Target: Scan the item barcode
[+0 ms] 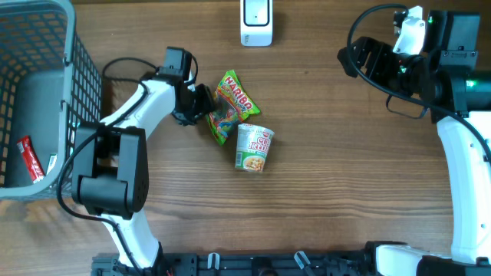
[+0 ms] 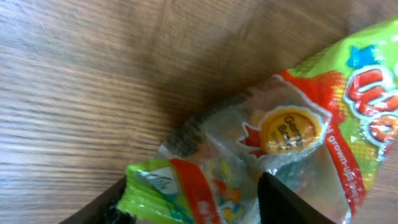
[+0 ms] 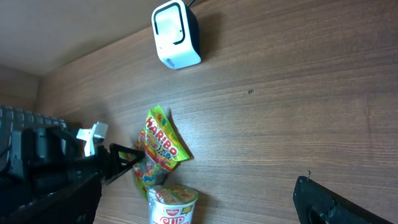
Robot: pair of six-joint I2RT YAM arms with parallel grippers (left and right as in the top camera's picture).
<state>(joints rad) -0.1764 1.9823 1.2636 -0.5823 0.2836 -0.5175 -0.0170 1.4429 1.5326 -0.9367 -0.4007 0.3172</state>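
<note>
Haribo bag (image 1: 232,106) is lying flat around the middle of the tabletop, with a cup noodle (image 1: 255,147) just beside it on the near side and the scanner (image 1: 256,19) way up at the far edge. My worry is that crinkly foil. A bite on only the end could slip off, or the bag could droop and hide the barcode. Left tool (image 1: 203,103) is roughly half open with the bag's end between its 2 fingers, and I can't tell if it's actually pinching. Right tool (image 1: 364,60) is wide open, holding nothing, near the far right corner.
</note>
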